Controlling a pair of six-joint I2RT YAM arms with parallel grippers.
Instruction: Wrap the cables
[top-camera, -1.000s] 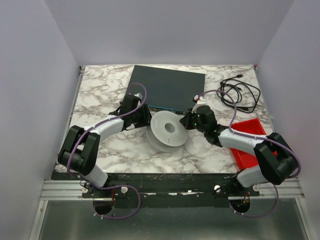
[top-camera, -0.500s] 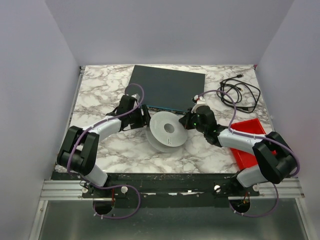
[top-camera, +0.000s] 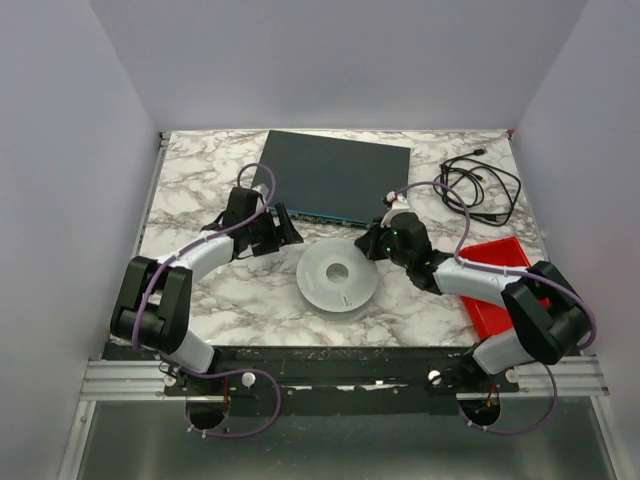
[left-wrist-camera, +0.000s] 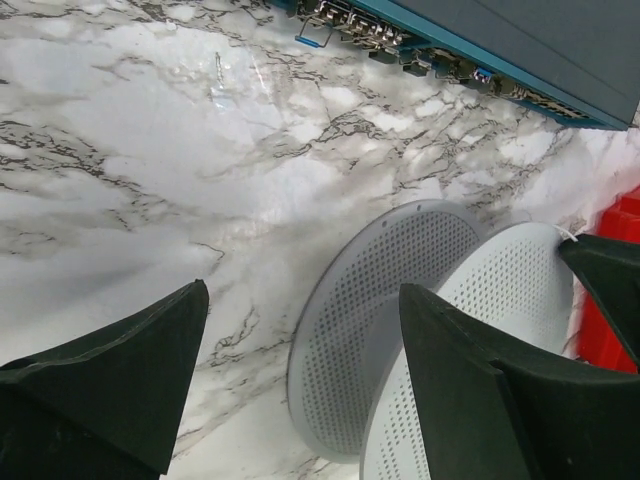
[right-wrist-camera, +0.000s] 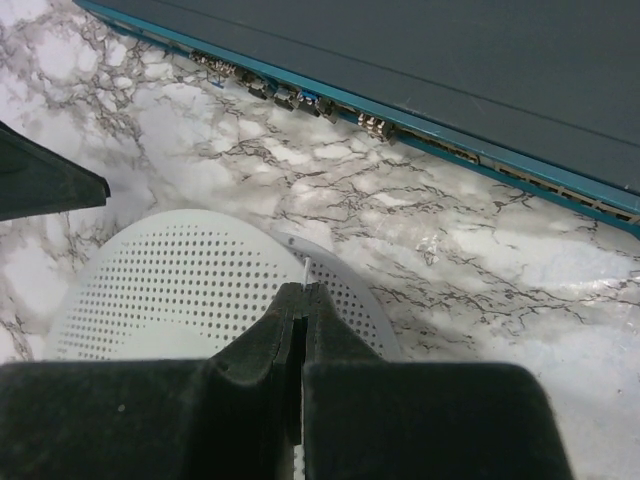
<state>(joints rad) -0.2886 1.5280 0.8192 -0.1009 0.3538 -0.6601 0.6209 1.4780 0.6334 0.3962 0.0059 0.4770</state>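
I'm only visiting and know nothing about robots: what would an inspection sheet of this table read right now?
Surface: marble-patterned table, no spills seen.
Job's things: thin white wire pinched in the right gripper; white perforated spool mid-table.
Clutter: dark switch box at the back; red bin on the right; coiled black cord at the far right corner.
Grippers: left gripper open, beside the spool, holding nothing; right gripper shut on the wire.
Cables: purple cables run along both arms.
Surroundings: plain pale walls on three sides.
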